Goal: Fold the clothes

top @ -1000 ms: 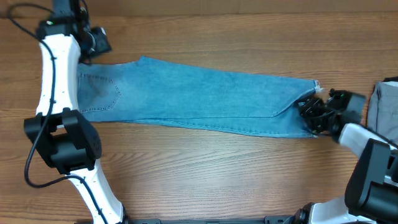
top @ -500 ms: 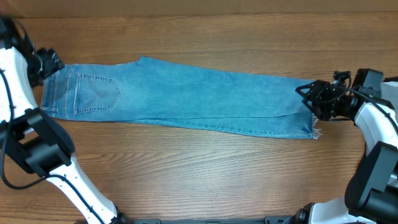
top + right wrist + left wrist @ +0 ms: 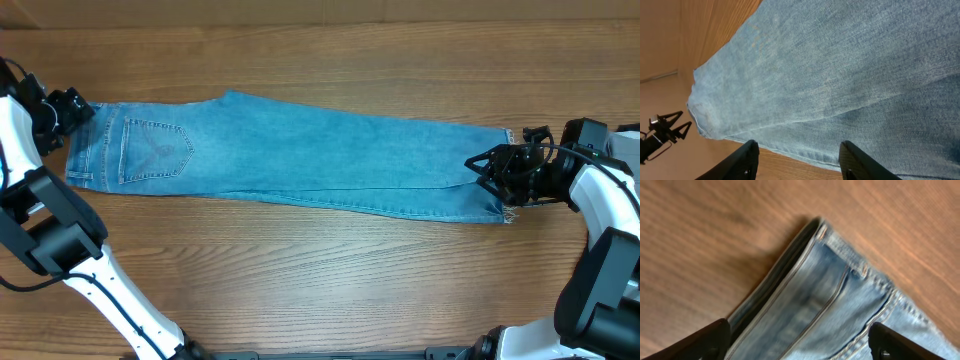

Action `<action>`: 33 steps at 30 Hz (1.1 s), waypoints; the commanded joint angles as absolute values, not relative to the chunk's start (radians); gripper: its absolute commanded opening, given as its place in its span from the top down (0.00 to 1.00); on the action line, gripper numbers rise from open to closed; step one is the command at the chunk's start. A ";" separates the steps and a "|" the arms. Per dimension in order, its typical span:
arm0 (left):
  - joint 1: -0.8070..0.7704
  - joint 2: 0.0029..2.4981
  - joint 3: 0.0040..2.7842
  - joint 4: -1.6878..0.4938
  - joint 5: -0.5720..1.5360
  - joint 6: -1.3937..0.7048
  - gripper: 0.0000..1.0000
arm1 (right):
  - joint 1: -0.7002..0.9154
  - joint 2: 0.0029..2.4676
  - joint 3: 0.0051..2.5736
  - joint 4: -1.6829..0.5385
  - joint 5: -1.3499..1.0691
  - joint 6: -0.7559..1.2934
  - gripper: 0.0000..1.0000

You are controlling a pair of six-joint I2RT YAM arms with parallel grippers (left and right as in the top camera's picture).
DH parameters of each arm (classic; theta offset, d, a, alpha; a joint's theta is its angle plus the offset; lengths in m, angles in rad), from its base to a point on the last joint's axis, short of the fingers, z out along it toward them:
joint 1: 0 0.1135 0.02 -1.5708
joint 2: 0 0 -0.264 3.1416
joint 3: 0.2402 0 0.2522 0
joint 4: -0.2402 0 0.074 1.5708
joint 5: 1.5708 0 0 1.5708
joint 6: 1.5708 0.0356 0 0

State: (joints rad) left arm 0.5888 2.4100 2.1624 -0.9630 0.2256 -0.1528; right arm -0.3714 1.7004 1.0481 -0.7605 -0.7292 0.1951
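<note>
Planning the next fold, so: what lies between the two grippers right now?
Only the jeans, laid flat lengthwise, waistband by the left gripper, frayed hem by the right gripper. The overhead view shows nothing else there.

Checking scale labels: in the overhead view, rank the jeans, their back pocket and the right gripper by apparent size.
1. jeans
2. back pocket and right gripper: these look alike, and the gripper sits nearer the camera, so they are left unranked.
</note>
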 commanded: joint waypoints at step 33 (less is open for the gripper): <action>0.584 2.247 2.178 -1.080 0.461 0.078 0.46 | -0.368 1.679 1.060 -0.794 -0.742 0.155 0.45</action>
State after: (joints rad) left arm 0.5892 2.3013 2.1666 -1.0676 0.4358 0.0746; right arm -0.3714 1.7004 1.0481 -0.7967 -0.7288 0.1772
